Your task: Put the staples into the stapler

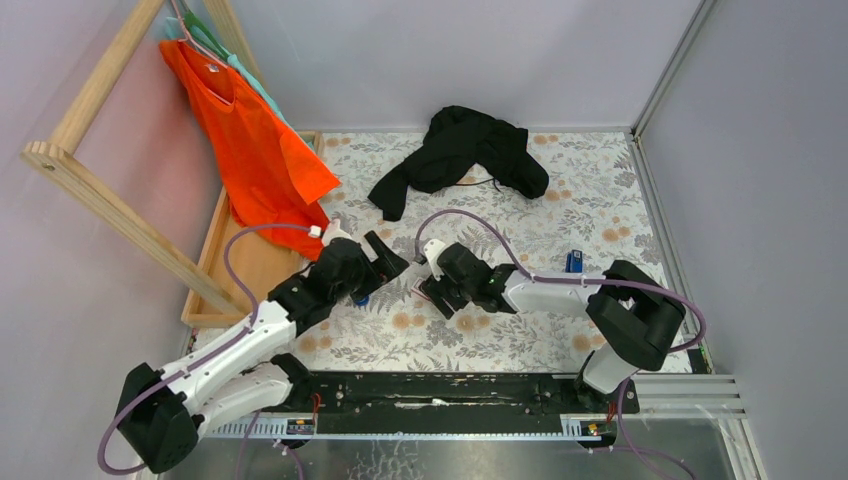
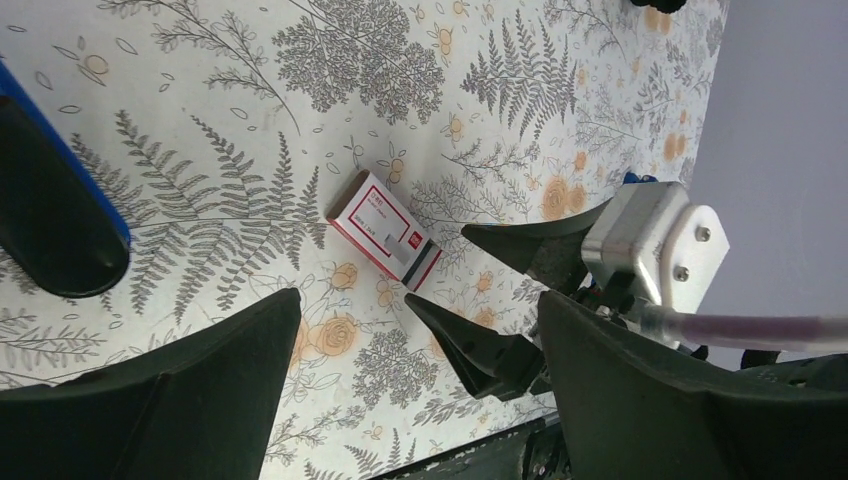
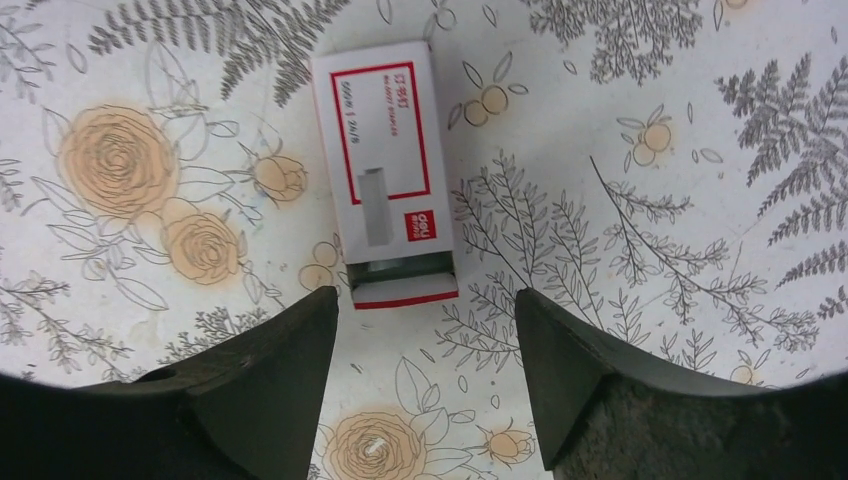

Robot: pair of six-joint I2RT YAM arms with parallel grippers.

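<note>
Staple box [image 3: 385, 170]: lies flat on the floral table [image 3: 650, 120], mid-table towards the near side, between the two claws. The end facing the right claw [image 3: 425, 320] is slightly open, with grey showing inside. Right claw: jaws apart, tips just short of the box, holding nothing. Left claw [image 1: 390, 256]: jaws wide apart above the box, empty. A black-and-blue object [image 2: 60, 210] lies left of the box; I cannot tell what it is.

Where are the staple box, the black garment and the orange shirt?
staple box [image 3: 385, 150]: right wrist view, middle of its printed top.
black garment [image 1: 467, 148]: top external view, middle of the heap.
orange shirt [image 1: 252, 150]: top external view, its front panel.
</note>
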